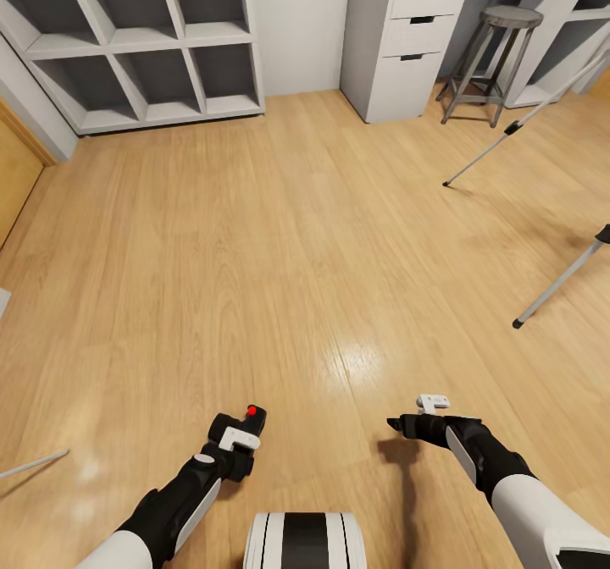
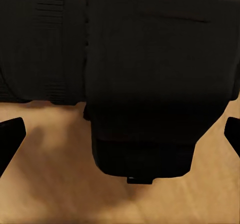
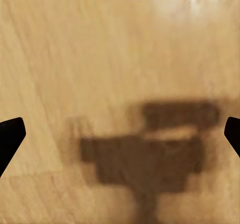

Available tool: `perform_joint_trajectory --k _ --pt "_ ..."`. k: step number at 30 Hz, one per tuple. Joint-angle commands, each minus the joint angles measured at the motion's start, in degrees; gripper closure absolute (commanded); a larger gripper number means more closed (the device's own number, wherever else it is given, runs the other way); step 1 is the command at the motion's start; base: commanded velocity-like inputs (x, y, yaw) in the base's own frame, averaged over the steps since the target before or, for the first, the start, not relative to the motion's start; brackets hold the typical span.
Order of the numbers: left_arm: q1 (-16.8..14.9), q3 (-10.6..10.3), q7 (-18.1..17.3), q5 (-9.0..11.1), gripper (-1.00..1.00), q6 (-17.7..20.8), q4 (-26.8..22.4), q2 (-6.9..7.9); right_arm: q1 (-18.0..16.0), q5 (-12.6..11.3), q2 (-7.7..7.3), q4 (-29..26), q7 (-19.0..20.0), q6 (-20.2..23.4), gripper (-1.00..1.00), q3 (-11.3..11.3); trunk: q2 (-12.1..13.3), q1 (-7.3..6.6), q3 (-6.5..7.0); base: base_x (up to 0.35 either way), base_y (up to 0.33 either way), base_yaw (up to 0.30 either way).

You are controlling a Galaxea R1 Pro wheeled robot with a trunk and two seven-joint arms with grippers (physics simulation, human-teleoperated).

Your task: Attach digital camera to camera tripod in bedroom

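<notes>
I'm parked on the wood floor [image 1: 280,239] of the bedroom, head camera looking down over both arms. My left gripper [image 1: 240,438] has the camera [image 1: 244,424] clamped in it, low at the left of the head view — black body, red dot facing up. In the left wrist view the camera [image 2: 150,74] sits right in front of the lens with its ribbed lens barrel off to one side, and the two fingertips [image 2: 11,136] just poke in at the edges, floor behind.

My right gripper [image 1: 400,424] is held out over bare floor with nothing in it. In the right wrist view the fingertips [image 3: 11,136] sit wide apart at the frame edges, and between them there's just planks and the gripper's own blocky shadow [image 3: 150,154].

The tripod [image 1: 529,116] is off at the right edge of the head view, well away from both arms. I can see two silver legs with black joints and feet planted on the floor — one slanting down from near the stool [image 1: 491,61], the other lower down. Its head is out of frame, so I can't tell how it sits.

Along the far wall there's the white cube shelf [image 1: 135,44] at the left and a white drawer unit [image 1: 407,35] beside the stool.
</notes>
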Motion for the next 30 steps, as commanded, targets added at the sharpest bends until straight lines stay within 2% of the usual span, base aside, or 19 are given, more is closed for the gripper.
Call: perform_joint_trajectory --k 1,5,6,18,30 --pt "0.0 -0.4 0.4 0.6 -1.0 0.0 -0.1 0.07 0.0 -0.3 0.01 -0.1 0.2 0.4 -1.0 -0.2 0.0 -0.01 -0.04 0.0 0.0 0.0" --pt "0.0 -0.4 0.4 0.7 -1.0 -1.5 0.0 -0.04 0.0 -0.3 0.01 -0.1 0.2 0.4 -1.0 -0.2 0.0 -0.01 -0.04 0.0 0.0 0.0" --pt "0.0 -0.4 0.4 0.8 1.0 -2.3 0.2 -0.14 0.0 -0.3 0.01 -0.1 0.2 0.4 -1.0 -0.2 0.0 -0.01 -0.04 0.0 0.0 0.0" --pt "0.0 -0.3 0.4 0.7 1.0 -3.8 2.2 -0.91 0.0 -0.3 0.01 -0.1 0.3 0.4 -1.0 -0.2 0.0 -0.01 -0.04 0.0 0.0 0.0" --pt "0.0 -0.4 0.5 0.6 1.0 -3.9 0.5 -1.1 0.0 -0.3 0.01 -0.1 0.3 0.4 -1.0 -0.2 0.0 -0.01 -0.04 0.0 0.0 0.0"
